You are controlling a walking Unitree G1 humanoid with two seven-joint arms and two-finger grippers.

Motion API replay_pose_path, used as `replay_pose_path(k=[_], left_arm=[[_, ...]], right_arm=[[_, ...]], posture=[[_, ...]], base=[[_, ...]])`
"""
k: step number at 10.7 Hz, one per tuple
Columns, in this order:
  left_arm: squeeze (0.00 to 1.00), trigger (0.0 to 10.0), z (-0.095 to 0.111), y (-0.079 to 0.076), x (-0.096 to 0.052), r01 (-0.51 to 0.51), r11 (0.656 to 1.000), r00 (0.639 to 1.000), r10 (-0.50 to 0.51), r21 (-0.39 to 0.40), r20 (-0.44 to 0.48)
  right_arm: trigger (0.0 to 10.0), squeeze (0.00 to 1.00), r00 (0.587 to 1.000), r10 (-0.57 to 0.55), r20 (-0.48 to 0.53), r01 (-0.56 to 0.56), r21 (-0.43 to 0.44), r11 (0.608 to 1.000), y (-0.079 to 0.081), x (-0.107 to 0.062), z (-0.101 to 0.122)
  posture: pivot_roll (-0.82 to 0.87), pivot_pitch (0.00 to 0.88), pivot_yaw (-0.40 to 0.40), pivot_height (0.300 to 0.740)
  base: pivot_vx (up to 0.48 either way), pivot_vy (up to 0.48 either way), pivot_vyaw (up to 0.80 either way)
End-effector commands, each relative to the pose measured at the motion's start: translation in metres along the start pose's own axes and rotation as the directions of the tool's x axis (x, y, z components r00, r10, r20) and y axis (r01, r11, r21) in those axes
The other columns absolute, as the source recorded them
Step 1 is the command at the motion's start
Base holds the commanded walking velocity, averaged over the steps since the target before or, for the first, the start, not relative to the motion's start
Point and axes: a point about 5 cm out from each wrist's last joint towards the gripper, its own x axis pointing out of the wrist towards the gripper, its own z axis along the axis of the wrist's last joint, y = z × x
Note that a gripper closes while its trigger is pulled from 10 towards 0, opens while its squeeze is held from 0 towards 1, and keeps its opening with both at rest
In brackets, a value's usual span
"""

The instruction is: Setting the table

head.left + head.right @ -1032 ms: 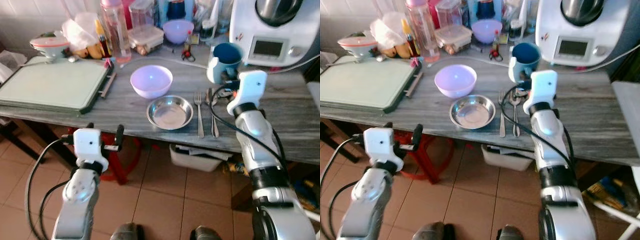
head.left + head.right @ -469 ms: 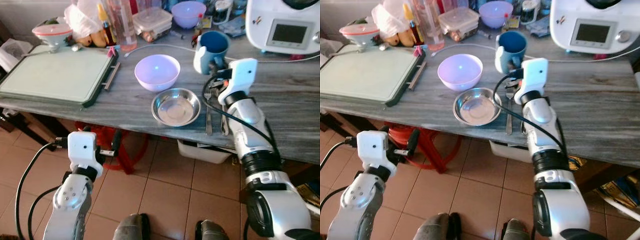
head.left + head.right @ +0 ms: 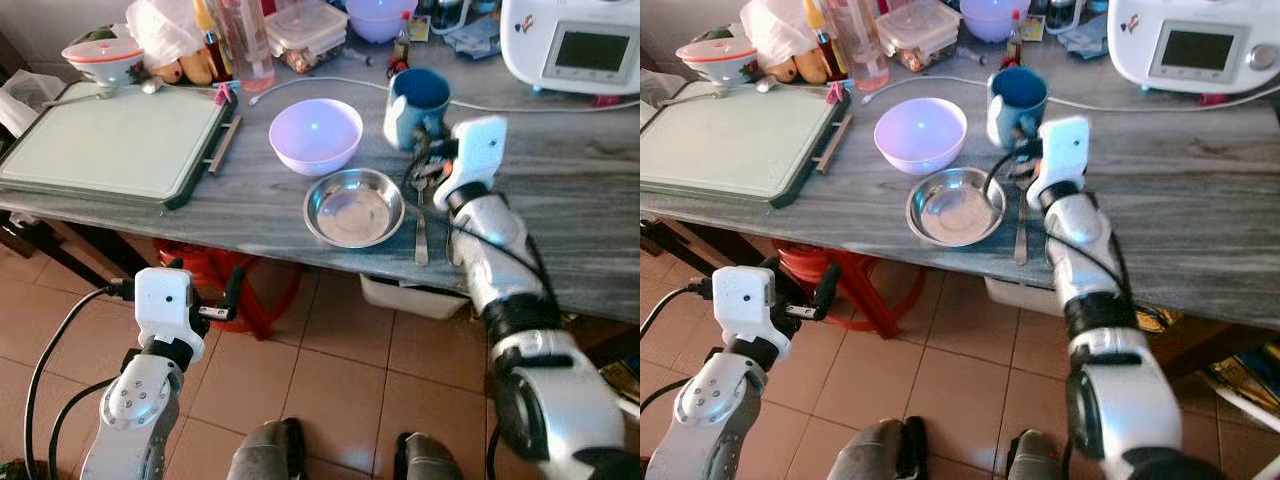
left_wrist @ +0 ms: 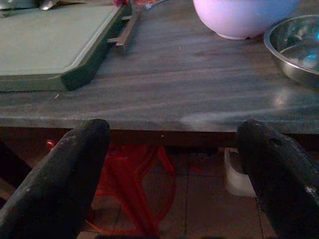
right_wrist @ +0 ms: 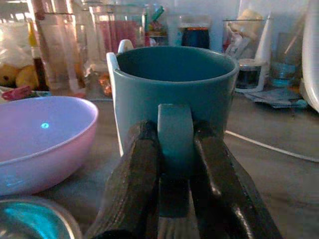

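Note:
A blue mug (image 3: pixel 418 103) is held above the grey table (image 3: pixel 250 200), just behind a fork (image 3: pixel 420 225) and to the right of a lilac bowl (image 3: pixel 315 135). My right gripper (image 5: pixel 174 132) is shut on the mug's handle, one black finger (image 5: pixel 139 164) on each side. A steel bowl (image 3: pixel 353 207) sits near the front edge, left of the fork. My left gripper (image 4: pixel 174 164) is open and holds nothing. It hangs in front of the table edge (image 3: pixel 205 290).
A green board (image 3: pixel 100 140) covers the table's left part. Bottles, containers and a second lilac bowl crowd the back; a white kitchen machine (image 3: pixel 580 45) stands at the back right. A white cable (image 3: pixel 330 82) runs behind the mug. A red stool (image 3: pixel 265 290) and white bin (image 3: pixel 410 297) sit under the table.
The camera has shifted. The mug, held by my right gripper, has moved left from one second ago, closer to the lilac bowl and behind the fork. My left arm has stayed low.

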Motion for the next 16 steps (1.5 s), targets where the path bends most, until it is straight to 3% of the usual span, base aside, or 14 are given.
replay_pose_path(k=[1, 4, 12, 13, 14, 16], left_arm=[[0.0, 10.0, 0.0, 0.002, -0.003, 0.005, 1.0, 1.0, -0.005, 0.01, -0.015], [0.0, 10.0, 0.001, 0.002, -0.006, 0.001, 1.0, 1.0, -0.001, 0.012, -0.019], [0.0, 10.0, 0.001, 0.0, -0.007, 0.009, 1.0, 1.0, -0.009, 0.016, -0.029], [0.0, 10.0, 0.0, -0.002, -0.005, 0.009, 1.0, 1.0, -0.008, 0.012, -0.029], [0.0, 10.0, -0.001, -0.004, -0.002, 0.011, 1.0, 1.0, -0.011, 0.009, -0.026], [0.0, 10.0, -0.002, -0.01, 0.003, 0.009, 1.0, 1.0, -0.009, -0.012, -0.012]], right_arm=[[10.0, 0.0, 0.999, 0.027, 0.035, -0.027, 0.001, 1.0, 0.005, 0.007, 0.008], [10.0, 0.0, 0.994, 0.104, 0.034, -0.105, 0.024, 0.994, 0.015, 0.01, 0.006], [10.0, 0.0, 0.988, 0.155, -0.021, -0.155, 0.007, 0.988, 0.014, 0.009, -0.005], [10.0, 0.26, 0.985, 0.173, -0.023, -0.172, 0.008, 0.985, 0.018, 0.007, -0.009], [10.0, 1.0, 0.984, 0.176, -0.018, -0.176, 0.011, 0.984, 0.02, 0.006, -0.01], [10.0, 1.0, 0.984, 0.179, -0.006, -0.179, -0.018, 0.984, 0.02, 0.001, -0.011]], posture=[[0.13, 0.212, 0.141, 0.74], [0.14, 0.219, 0.136, 0.74], [0.15, 0.23, 0.135, 0.74], [0.13, 0.226, 0.127, 0.74], [0.12, 0.221, 0.118, 0.74], [0.1, 0.205, 0.102, 0.74]], base=[[0.0, 0.0, 0.0], [0.0, 0.0, 0.0], [0.0, 0.0, 0.0], [0.0, 0.0, 0.0], [0.0, 0.0, 0.0], [0.0, 0.0, 0.0]])
